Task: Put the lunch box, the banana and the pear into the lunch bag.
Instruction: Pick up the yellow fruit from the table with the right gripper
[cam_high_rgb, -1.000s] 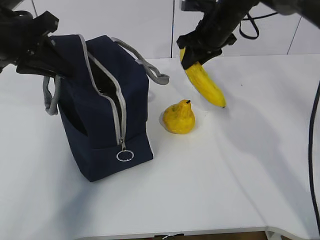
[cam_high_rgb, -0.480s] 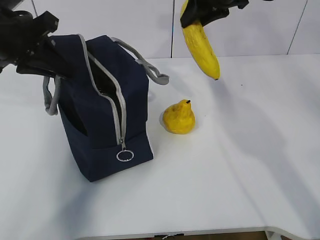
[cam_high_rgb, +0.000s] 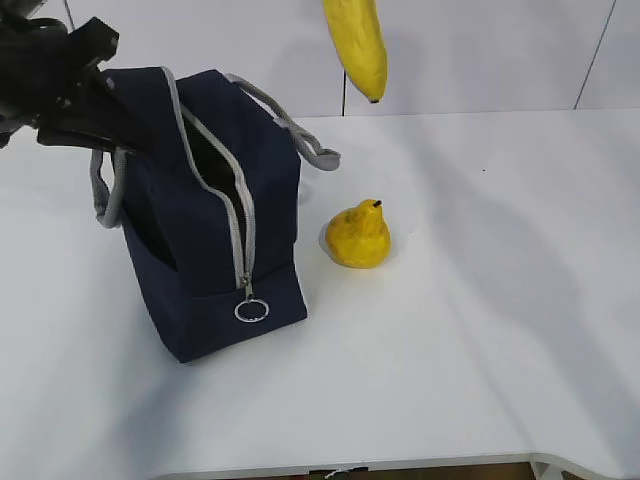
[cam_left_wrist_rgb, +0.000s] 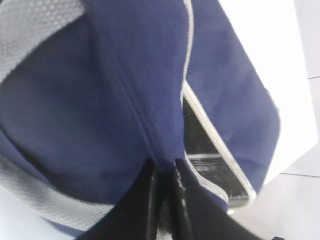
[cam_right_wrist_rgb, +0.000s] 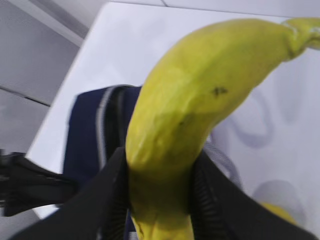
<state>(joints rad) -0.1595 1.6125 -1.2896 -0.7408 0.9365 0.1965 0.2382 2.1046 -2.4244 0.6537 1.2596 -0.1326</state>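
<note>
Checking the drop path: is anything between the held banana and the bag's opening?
Nothing visible. The banana hangs in the right hand above the table, up and to the right of the bag. The left hand pinches the bag's fabric, and the zipper gapes open. The pear sits beside the bag, below that path.

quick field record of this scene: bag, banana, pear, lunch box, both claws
lunch bag: upright on the table, zipper open, ring pull hanging at the bottom of the zipper
banana: in the air above the table, right of the bag, tip pointing down
pear: on the table just right of the bag, stem up, untouched
lunch box: partly visible inside the bag, through the opening
left claw: shut on bag fabric beside the opening
right claw: shut on the banana
</note>
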